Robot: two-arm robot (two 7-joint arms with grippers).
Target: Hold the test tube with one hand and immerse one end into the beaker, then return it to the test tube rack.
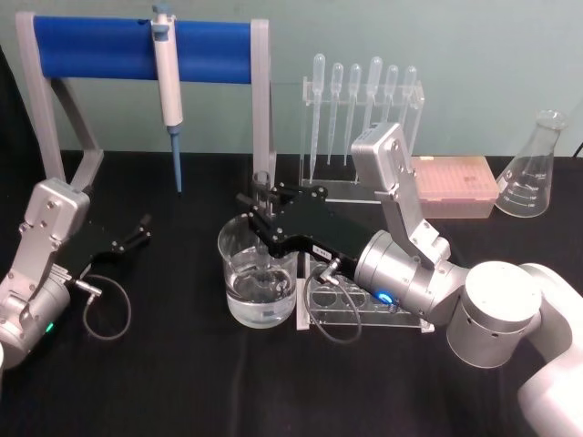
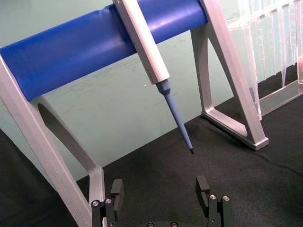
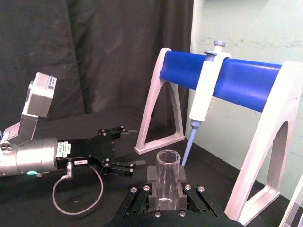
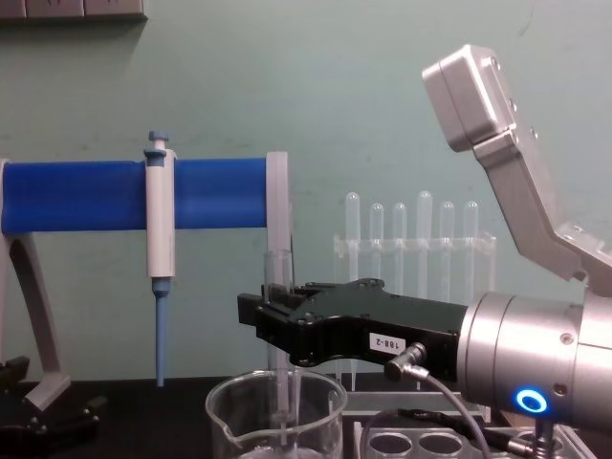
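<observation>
My right gripper [image 1: 260, 221] is shut on the test tube [image 1: 262, 187], a clear glass cylinder held upright over the beaker [image 1: 260, 305]. In the chest view the test tube [image 4: 279, 273] runs from above the right gripper [image 4: 271, 320] down inside the beaker [image 4: 239, 421]. The beaker holds clear liquid in its lower part. The right wrist view looks along the test tube [image 3: 168, 177], clamped between the black fingers [image 3: 151, 184]. My left gripper [image 1: 141, 228] rests open at the table's left, apart from the glassware; it also appears as the left gripper [image 2: 160, 189] and the left gripper [image 3: 124, 147].
A white-and-blue pipette [image 1: 168, 73] hangs on a stand with a blue bar [image 1: 100, 47] at the back left. Behind the beaker stands a rack of plastic pipettes [image 1: 360, 91]. A clear holed rack [image 1: 342, 296] lies under my right arm. A pink box [image 1: 455, 187] and a flask [image 1: 536, 168] stand back right.
</observation>
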